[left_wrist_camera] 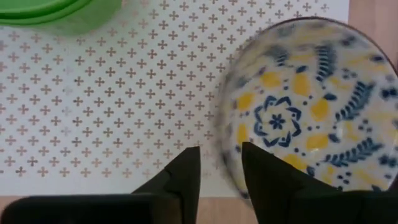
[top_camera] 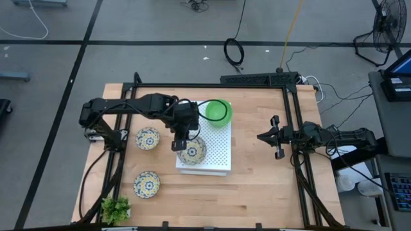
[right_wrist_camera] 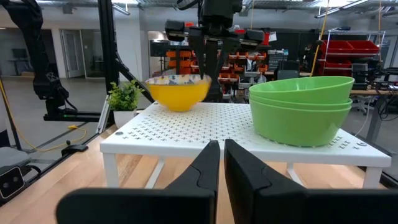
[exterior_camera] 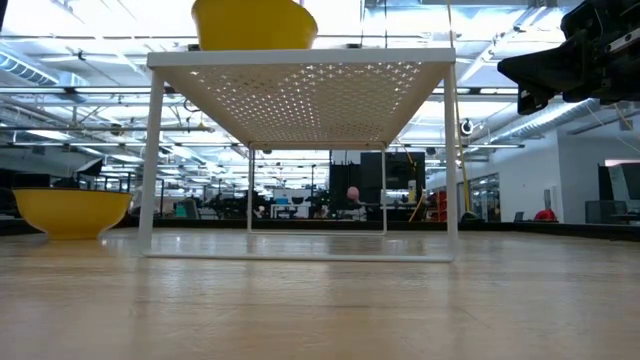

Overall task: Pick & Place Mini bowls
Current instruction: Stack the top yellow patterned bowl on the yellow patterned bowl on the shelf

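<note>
Two dark arms, one reaching in, one waiting at the side.

The left arm stretches across from the left side, bent at the elbow, and its left gripper point(top_camera: 179, 145) points down with its fingers point(left_wrist_camera: 180, 180) a little apart. The right arm stays low at the right edge, and its right gripper point(right_wrist_camera: 221, 163) has its fingers nearly together.

Bright green is shown by the stacked bowls point(top_camera: 218, 111), blue-and-yellow ornament on cream by three others point(top_camera: 192, 151), white by the board point(top_camera: 218, 151).
</note>
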